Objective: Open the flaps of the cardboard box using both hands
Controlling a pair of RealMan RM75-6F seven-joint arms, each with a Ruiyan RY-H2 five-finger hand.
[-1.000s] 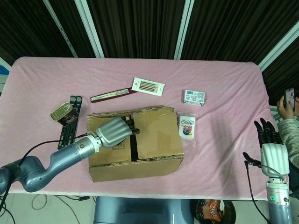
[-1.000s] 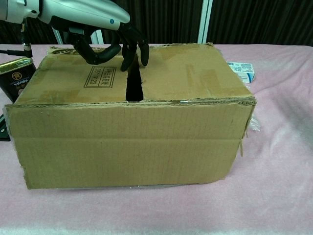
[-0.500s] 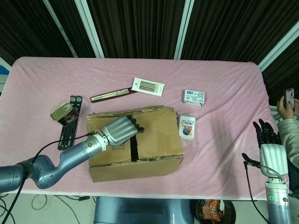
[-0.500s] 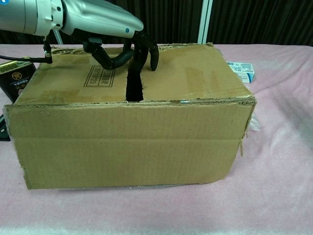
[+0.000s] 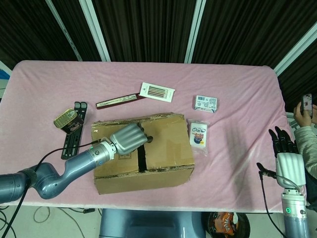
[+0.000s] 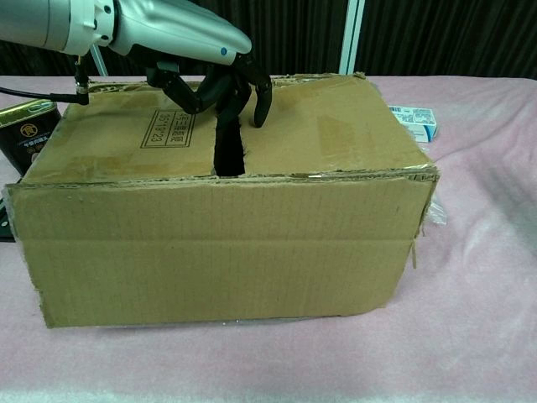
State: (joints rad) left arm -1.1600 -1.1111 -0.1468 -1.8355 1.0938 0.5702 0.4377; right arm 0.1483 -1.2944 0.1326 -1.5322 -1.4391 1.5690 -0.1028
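Mostly brown corrugated cardboard box (image 5: 142,151), metallic left robot hand (image 5: 130,138) atop flaps (image 6: 327,126)

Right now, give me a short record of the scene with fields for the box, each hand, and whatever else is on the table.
box: cardboard box, top flaps down, dark gap between them
left hand: left hand over the gap, fingers curled at the flap edges
right hand: right hand off to the table's right edge, fingers apart, holding nothing
other items: tin can, small packet beside the box
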